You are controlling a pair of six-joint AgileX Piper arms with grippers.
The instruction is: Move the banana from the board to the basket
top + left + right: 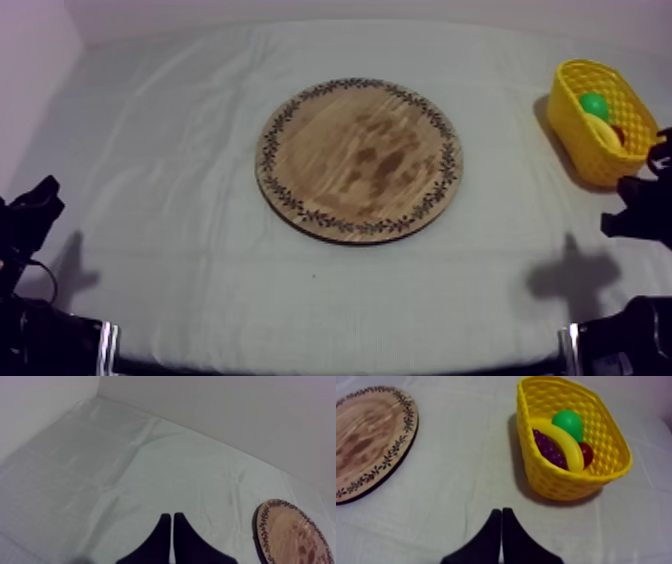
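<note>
The round wooden board [360, 160] lies bare in the middle of the table. The banana [566, 443] rests inside the yellow basket [556, 478] at the table's right, curved over a bunch of grapes [548, 448]. From above, the banana [603, 130] shows in the basket [570, 130]. My right gripper [501, 511] is shut on nothing and hangs over the cloth in front of the basket, apart from it. My left gripper [169, 517] is shut too, over bare cloth, with the board's edge [295, 536] off to one side.
A green pear [568, 422] and a small red fruit [586, 453] share the basket with the banana. Both arms sit low at the table's sides, left [35, 205] and right [635, 205]. A pale wall runs behind the table.
</note>
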